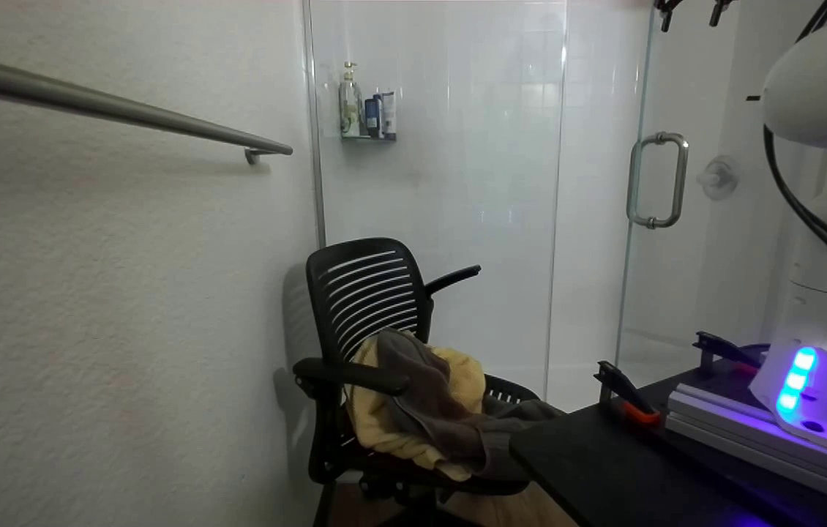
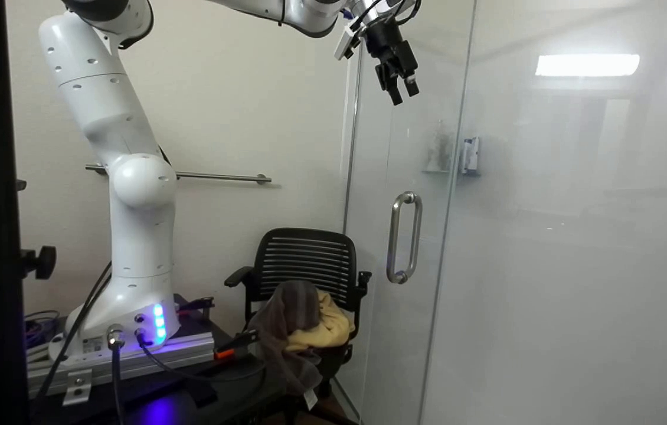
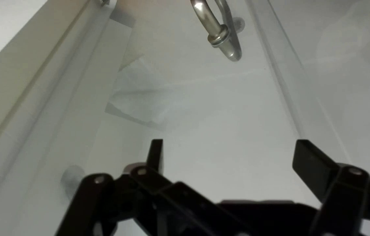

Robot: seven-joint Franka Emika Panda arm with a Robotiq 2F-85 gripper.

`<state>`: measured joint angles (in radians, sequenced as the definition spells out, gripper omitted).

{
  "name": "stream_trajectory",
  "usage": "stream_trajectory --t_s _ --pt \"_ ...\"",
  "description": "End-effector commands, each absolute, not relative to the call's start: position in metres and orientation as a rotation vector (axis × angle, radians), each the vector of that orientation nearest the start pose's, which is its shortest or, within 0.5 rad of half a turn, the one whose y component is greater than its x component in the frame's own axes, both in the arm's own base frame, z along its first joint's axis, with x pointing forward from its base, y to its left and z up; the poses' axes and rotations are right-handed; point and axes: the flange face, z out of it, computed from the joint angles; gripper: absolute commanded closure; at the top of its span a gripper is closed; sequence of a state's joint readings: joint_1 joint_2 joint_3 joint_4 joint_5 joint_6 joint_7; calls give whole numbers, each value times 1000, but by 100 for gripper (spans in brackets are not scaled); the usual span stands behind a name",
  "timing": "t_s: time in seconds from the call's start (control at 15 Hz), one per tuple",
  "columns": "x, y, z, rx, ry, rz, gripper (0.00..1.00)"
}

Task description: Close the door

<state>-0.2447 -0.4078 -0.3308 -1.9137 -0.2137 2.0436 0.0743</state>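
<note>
The door [image 1: 706,256] appears ajar, its closing yet to be done, the gripper [image 2: 405,97] spread, empty, above the handle [image 2: 393,242].

You're in a bathroom, and there's the shower [image 1: 457,241] taking up the far side. Tall glass door [image 2: 401,336], silver loop handle [image 2: 394,239] near its edge, glossy white walls [image 1: 596,219] beyond it. Look in through the glass: a little shelf [image 1: 369,138] carries a pump bottle [image 1: 350,106] and smaller toiletries [image 1: 388,113] beside it. Out on the rough pale wall [image 1: 128,307], a metal towel rail [image 1: 128,111], pure bathroom. Now the odd guests: an office chair [image 1: 366,293] heaped with brown and yellow cloths [image 1: 424,373], and your white robot arm [image 2: 141,183] set up on a black table [image 1: 604,454], sharing the room. Whether it's somebody's home, you can't tell from here.
</note>
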Motion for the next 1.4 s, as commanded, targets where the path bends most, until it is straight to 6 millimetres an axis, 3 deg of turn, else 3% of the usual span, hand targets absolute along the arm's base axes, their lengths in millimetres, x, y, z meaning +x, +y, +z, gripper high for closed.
stream_trajectory --t_s 0.0,0.27,0.67,0.87,1.07,1.2,1.33 --pt "365 -295 705 -3088 1034 -804 0" --pt "349 -292 715 -3061 1077 -845 0" --pt "347 -291 712 -3056 1080 -835 0" --pt "345 -312 754 -3014 1164 -980 0" --pt "362 -323 802 -3014 1047 -1186 0" --pt "381 -325 819 -3017 963 -1271 0" --pt "403 -327 814 -3027 845 -1253 0"
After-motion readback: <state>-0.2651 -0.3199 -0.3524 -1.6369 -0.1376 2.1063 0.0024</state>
